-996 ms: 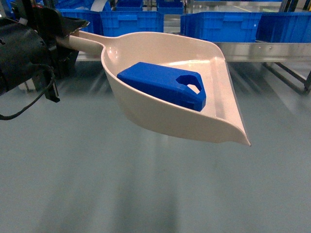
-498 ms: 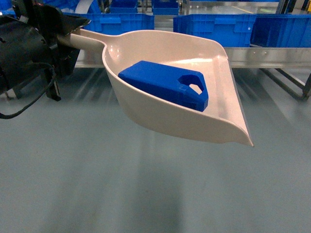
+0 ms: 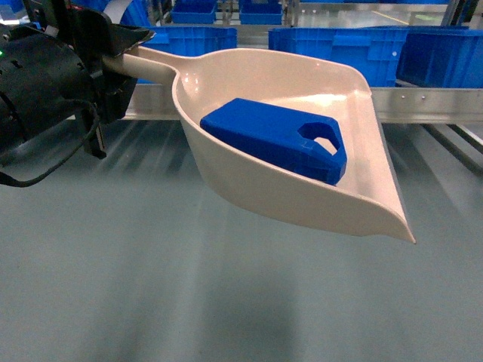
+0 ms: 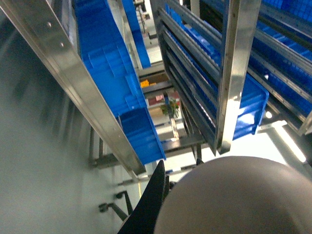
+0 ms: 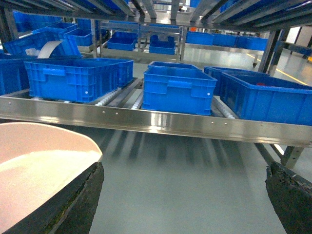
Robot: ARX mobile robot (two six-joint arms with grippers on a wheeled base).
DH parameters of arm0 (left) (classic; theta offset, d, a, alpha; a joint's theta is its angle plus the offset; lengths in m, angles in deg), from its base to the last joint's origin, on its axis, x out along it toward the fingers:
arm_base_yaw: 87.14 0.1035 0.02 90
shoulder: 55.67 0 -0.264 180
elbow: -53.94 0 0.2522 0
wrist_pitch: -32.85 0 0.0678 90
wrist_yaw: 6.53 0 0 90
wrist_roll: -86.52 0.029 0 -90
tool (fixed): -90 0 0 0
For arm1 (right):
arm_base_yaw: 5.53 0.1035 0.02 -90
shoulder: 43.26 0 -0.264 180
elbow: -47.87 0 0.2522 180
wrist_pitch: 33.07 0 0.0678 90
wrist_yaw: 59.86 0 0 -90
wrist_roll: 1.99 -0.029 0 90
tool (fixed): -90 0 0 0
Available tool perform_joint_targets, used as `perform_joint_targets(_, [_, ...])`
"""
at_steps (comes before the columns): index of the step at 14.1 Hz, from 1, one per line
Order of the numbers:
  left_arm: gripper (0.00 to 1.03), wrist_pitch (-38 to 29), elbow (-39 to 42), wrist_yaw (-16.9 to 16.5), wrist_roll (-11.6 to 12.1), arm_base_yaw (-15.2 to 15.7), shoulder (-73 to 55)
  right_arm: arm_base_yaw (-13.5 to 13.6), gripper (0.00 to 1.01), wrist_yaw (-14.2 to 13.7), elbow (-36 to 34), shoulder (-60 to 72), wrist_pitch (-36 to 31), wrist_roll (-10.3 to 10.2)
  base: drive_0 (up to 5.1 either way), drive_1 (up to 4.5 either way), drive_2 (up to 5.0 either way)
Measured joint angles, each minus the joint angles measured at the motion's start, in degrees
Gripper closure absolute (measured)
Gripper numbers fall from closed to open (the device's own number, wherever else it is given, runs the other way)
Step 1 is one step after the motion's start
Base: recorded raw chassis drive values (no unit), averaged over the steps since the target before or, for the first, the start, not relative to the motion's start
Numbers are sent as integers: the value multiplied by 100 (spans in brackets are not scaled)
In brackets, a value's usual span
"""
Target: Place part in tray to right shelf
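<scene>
Head view shows the left hand (image 3: 124,56) clamped on the handle of a cream scoop (image 3: 362,204), which serves as the tray, with the part (image 3: 275,138) lying flat in its bowl, handle cut-out toward the open lip. The scoop hangs over bare floor, short of the shelf (image 3: 423,103) and its crates (image 3: 336,45).

To carry this well, I'd say keep the lip level or slightly raised, since the part sits near the open edge and looks free to slide out. Approach the front rail slowly, lift the lip clear of it, and pick a gap between crates or an open crate before tipping.

The right hand (image 5: 185,195) shows only two dark fingers (image 5: 73,204) at the lower corners of its own camera, spread wide with nothing between them; it does not show in the head view. The left wrist camera sees mostly the scoop's underside (image 4: 234,200) and tilted shelving, so the grip itself is hard to make out. Which crate is the goal I cannot tell.
</scene>
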Motion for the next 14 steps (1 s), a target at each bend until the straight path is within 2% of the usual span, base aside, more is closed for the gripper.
perform_joint_targets(2, [90, 0, 0, 87, 7, 118, 0, 0, 3, 2, 0, 0, -2, 0, -13, 374, -400])
perform_joint_targets(14, [90, 7, 0, 46, 4, 63, 0, 0, 3, 2, 0, 0, 28, 0, -4, 394, -402])
